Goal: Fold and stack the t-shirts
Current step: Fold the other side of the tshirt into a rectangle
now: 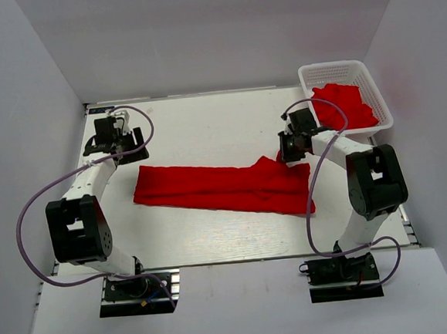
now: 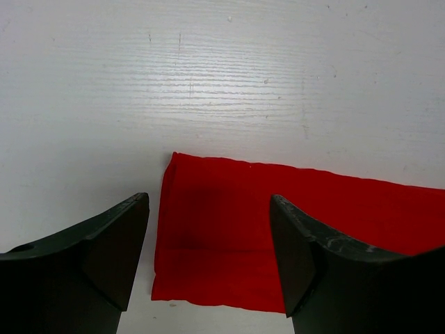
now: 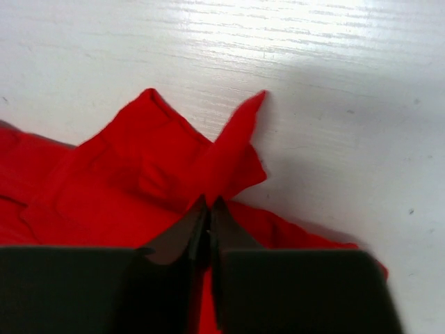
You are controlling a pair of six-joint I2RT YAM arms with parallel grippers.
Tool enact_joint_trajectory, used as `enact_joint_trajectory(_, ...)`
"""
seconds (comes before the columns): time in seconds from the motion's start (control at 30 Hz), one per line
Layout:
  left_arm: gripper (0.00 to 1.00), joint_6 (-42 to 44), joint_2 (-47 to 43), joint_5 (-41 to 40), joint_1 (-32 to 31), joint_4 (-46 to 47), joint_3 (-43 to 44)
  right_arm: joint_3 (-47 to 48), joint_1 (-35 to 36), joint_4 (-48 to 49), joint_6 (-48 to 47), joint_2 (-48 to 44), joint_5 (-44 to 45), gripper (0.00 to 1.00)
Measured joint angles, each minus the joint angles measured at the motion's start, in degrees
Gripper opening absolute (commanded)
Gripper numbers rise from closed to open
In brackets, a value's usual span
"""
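Observation:
A bright red t-shirt [image 1: 217, 187] lies on the white table as a long folded band running left to right. My left gripper [image 1: 128, 150] is open and hovers over the shirt's left end [image 2: 208, 229], fingers apart on either side of it, not touching. My right gripper [image 1: 288, 156] is at the shirt's right end, shut on a raised fold of the red cloth [image 3: 229, 149], which stands up in a peak just past the fingertips [image 3: 198, 216]. More red t-shirts [image 1: 343, 107] lie crumpled in the basket.
A white plastic lattice basket [image 1: 338, 67] stands at the back right corner, close behind the right arm. Purple cables loop beside both arms. White walls enclose the table on three sides.

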Motion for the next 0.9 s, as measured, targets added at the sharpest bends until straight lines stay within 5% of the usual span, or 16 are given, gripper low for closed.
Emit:
enact_joint_trajectory(0.2,0.80,0.0,0.0,0.5,0.0,0.1,-0.7,-2.0,0.1,0.4,0.0,-4.3,0.0,0.00)
enact_joint_trajectory(0.57,0.80,0.5,0.2,3.0,0.0,0.3,-0.7,-15.0,1.7,1.8,1.4,-32.0,-4.0,0.00)
enact_joint_trajectory(0.9,0.80,0.7,1.0,4.2,0.0,0.4,-0.7,-31.5,4.2,-0.5,7.3,-37.2,-5.3,0.00)
